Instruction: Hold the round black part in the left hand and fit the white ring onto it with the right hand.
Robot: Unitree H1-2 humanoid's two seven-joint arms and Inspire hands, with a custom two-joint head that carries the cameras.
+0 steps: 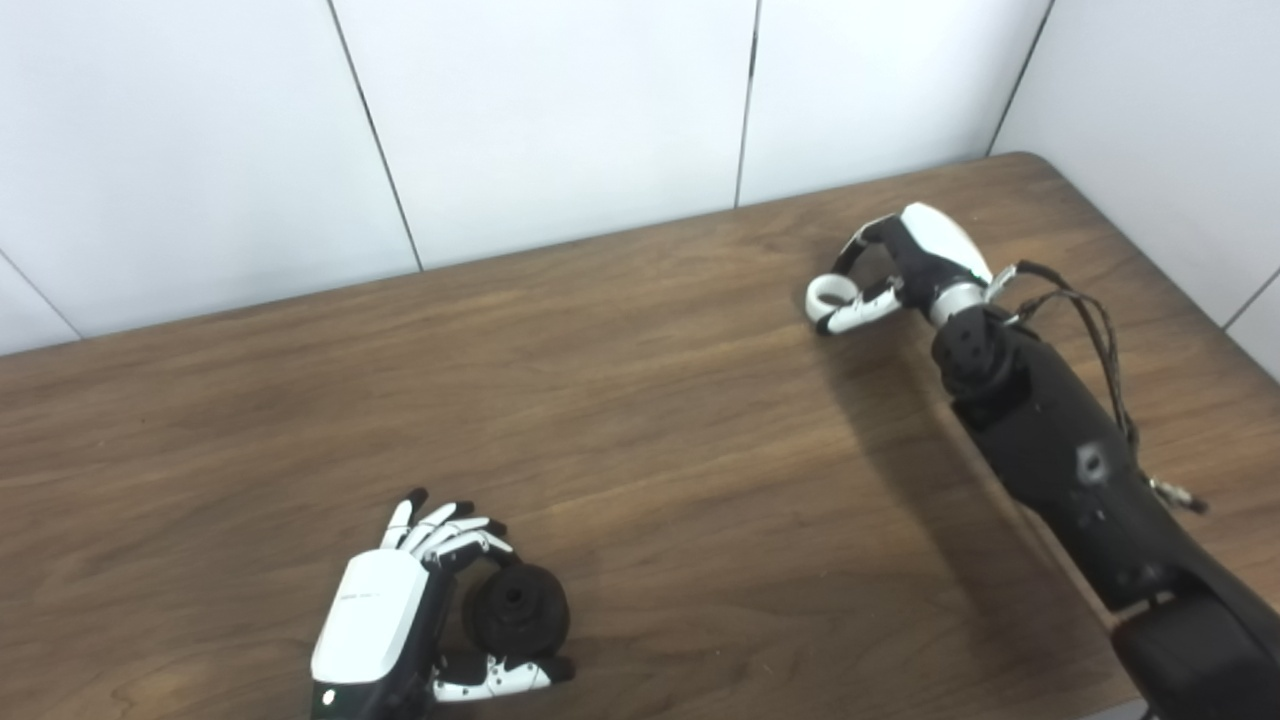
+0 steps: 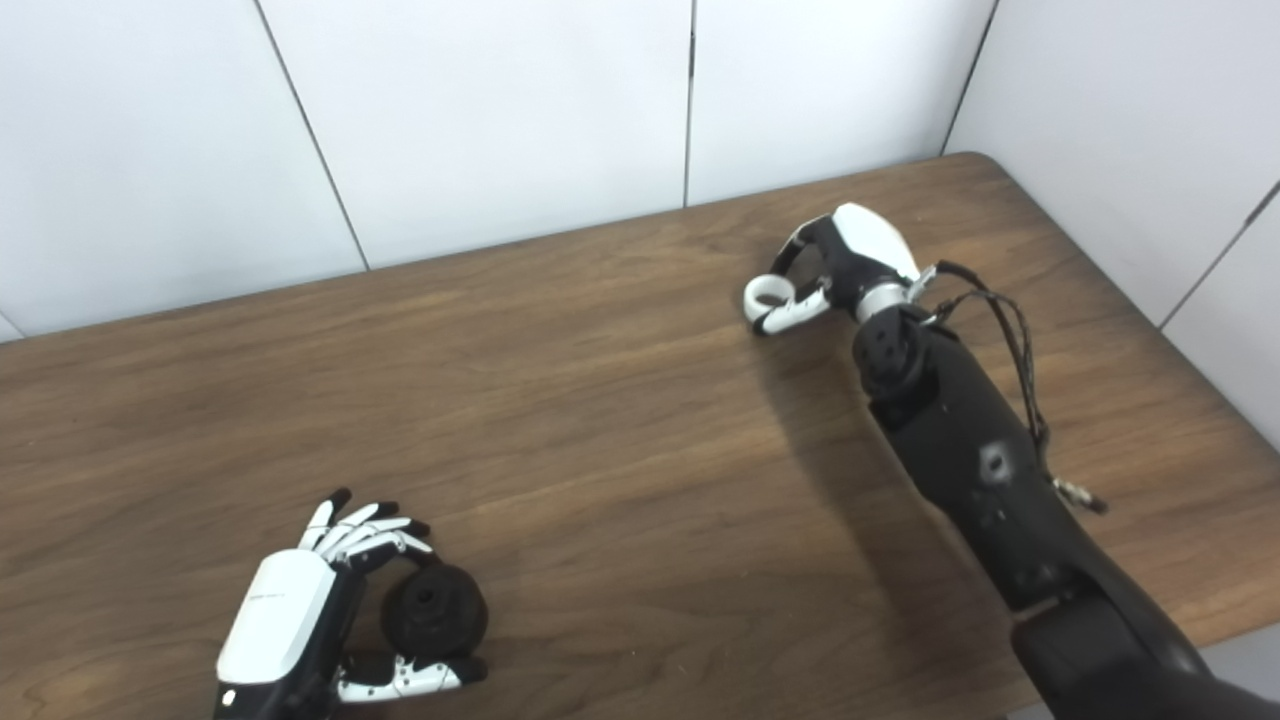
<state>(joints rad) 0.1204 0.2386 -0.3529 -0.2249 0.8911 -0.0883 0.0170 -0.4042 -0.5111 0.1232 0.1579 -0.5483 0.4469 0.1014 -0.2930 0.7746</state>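
My left robot hand point(image 1: 400, 610) sat low on the bench point(image 1: 640, 430), fingers and thumb curled around the black part point(image 1: 517, 610). My right robot hand point(image 1: 900, 270) was way across (near the far edge), pinched on the white ring point(image 1: 832, 293).

You have only one marking to look at: a small line of dark print on the white back shell of the left hand point(image 1: 370, 615), near the desk's front edge. It is too small and blurred to read. Nothing else carries text, numbers or signs.
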